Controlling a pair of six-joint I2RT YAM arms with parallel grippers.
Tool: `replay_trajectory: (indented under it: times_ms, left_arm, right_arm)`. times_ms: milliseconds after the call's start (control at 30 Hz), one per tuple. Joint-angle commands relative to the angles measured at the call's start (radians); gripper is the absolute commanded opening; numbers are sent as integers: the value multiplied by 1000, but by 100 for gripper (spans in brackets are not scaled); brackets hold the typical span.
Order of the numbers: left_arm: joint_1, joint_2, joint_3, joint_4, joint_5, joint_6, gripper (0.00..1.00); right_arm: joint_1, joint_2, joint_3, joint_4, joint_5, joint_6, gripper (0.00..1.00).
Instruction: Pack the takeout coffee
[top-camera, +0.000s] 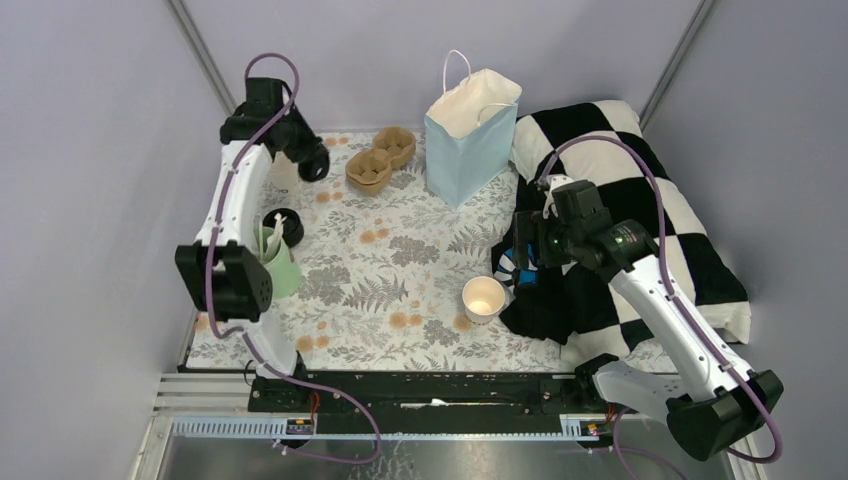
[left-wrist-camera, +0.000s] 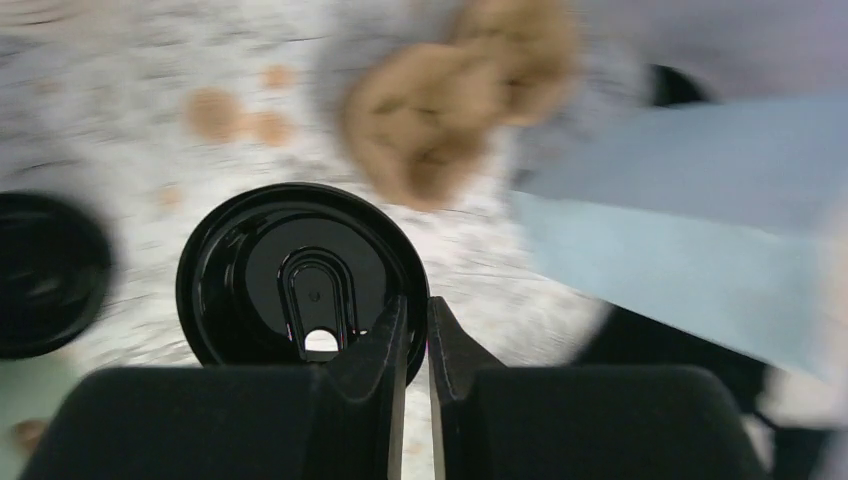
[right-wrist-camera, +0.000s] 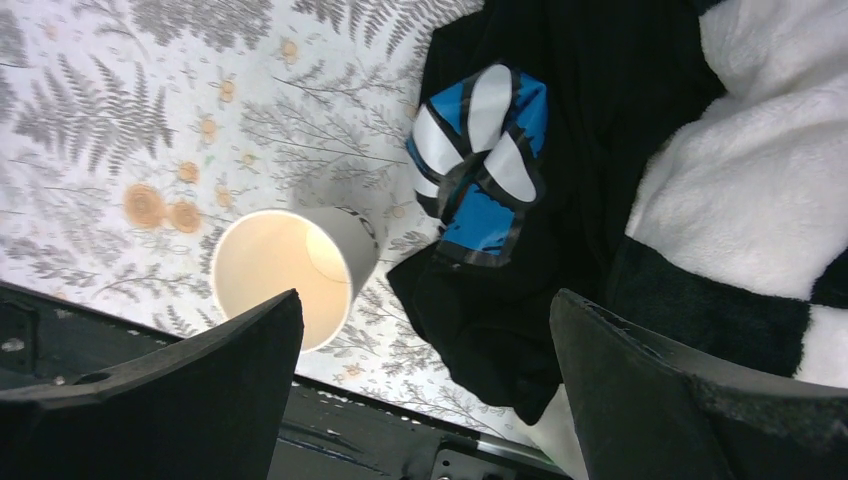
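Left gripper (left-wrist-camera: 415, 335) is pinching only the rim of the round black plastic lid (left-wrist-camera: 300, 275) near the far-left corner, so I'd guess it could swivel or slip. Right gripper (right-wrist-camera: 425, 300) hangs spread wide beside the lidless white paper cup (right-wrist-camera: 290, 270) by the near edge; a bump could tip it.

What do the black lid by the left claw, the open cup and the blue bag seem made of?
The lid looks like glossy black plastic: sharp reflections, moulded sip hole. The cup seems paper: matte white wall, cream inside, thin rolled rim. The bag is probably paper too: matte blue, flat creased sides.
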Motion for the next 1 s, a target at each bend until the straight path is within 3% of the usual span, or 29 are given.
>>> replay_trajectory:
  times_ms: [0,100,167,300,400,500,967]
  left_arm:
    - [3,-224,-102,346,490,-211,13]
    - [-24,-378,-374,800,669,-534,13]
    - [-78,-457,-565,1109,713,-767,13]
    - [-263,-524,-736,1447,682,-1018,12]
    - [-419,-528,-779,1572,641,-1076,12]
    - [-500,-517,-790,1605,602,-1083,10]
    - [-621,-477,-813,1651,541,-1097,8]
  right_arm:
    - [8,-10,91,2,-61,41,100]
    - [9,4,147,37,-168,97,100]
    - [9,14,175,101,-278,152,100]
    - [9,12,189,321,-500,290,100]
    - [9,5,169,504,-618,412,100]
    - [9,-19,135,604,-650,484,100]
    - [9,-96,55,693,-579,604,100]
